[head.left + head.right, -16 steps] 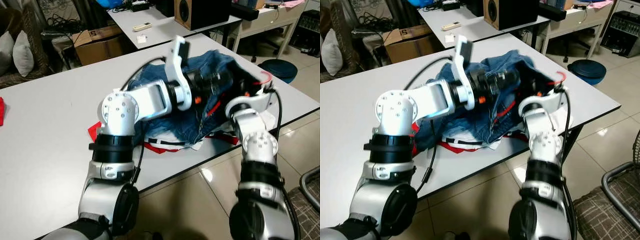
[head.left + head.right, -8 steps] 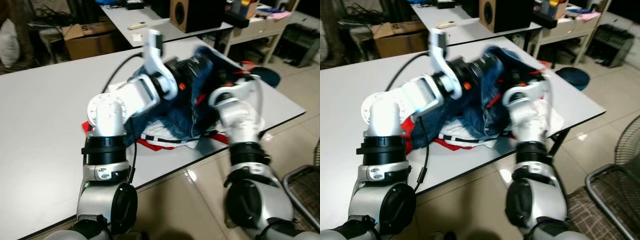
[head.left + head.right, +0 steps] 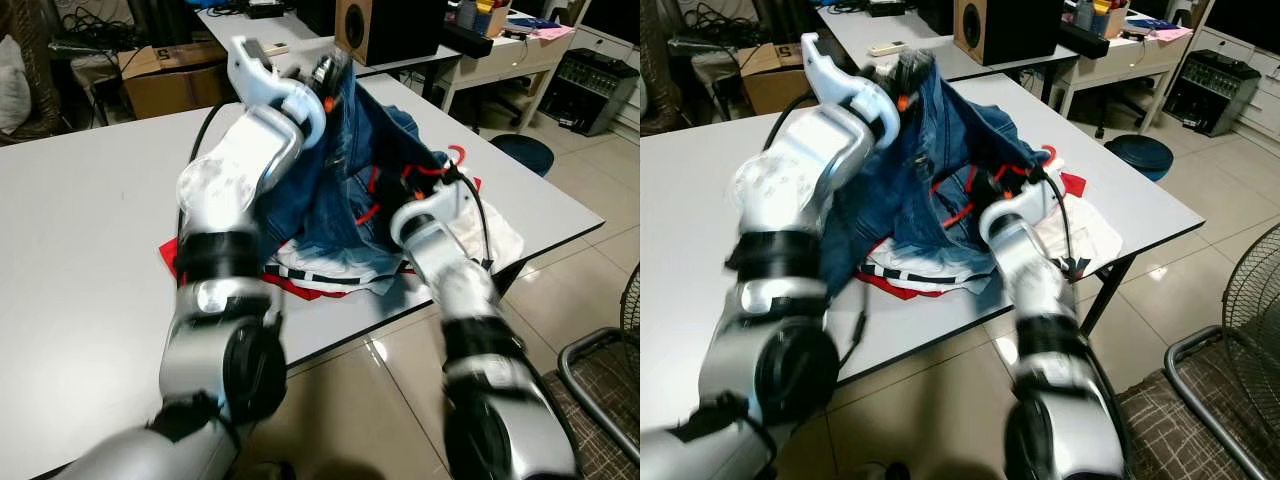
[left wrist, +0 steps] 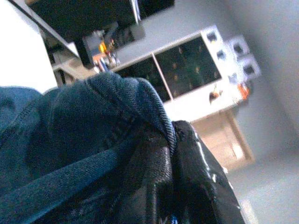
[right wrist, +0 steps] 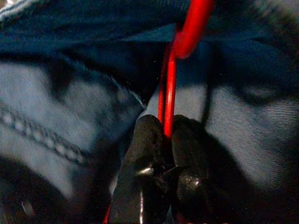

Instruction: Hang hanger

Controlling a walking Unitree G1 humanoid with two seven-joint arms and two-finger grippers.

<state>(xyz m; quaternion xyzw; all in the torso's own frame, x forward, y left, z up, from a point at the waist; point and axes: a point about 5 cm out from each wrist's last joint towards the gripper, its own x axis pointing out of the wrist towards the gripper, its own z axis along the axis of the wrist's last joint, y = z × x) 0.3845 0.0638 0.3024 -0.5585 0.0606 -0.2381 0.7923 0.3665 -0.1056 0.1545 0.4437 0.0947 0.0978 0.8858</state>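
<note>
White table [image 3: 90,200] stood in a cluttered room; behind it a second table carried a wooden speaker [image 3: 362,28] and a remote [image 3: 887,47], and a cardboard box [image 3: 175,75] sat on the floor beyond. Grey floor tiles [image 3: 590,250] ran to the robot's right, with the edge of a chair [image 3: 1200,400] at the lower corner.

On the near table lay a heap of clothes: a red and white garment [image 3: 330,275] at the bottom, a white cloth [image 3: 495,235] toward the right edge, and blue jeans [image 3: 340,170] pulled up from the heap.

Left arm was raised high over the table. Left claw [image 4: 170,140] was closed on a fold of the jeans; in the left wrist view the denim edge was pinched between the two black fingers [image 4: 201,172], and the cloth hung down from that grip in a steep drape.

Right arm reached in from the right, lower, with the right claw [image 5: 163,135] pushed into the denim. Its fingers [image 5: 140,154] were clamped narrow on a thin red bar of the hanger [image 5: 170,88]. In the left eye view the hanger showed as red loops against the jeans, its hook [image 3: 455,158] poking up just beside the right wrist. Hanger sat inside the jeans, above the heap, not hung on anything. Both arms were motion-blurred in the head views.
</note>
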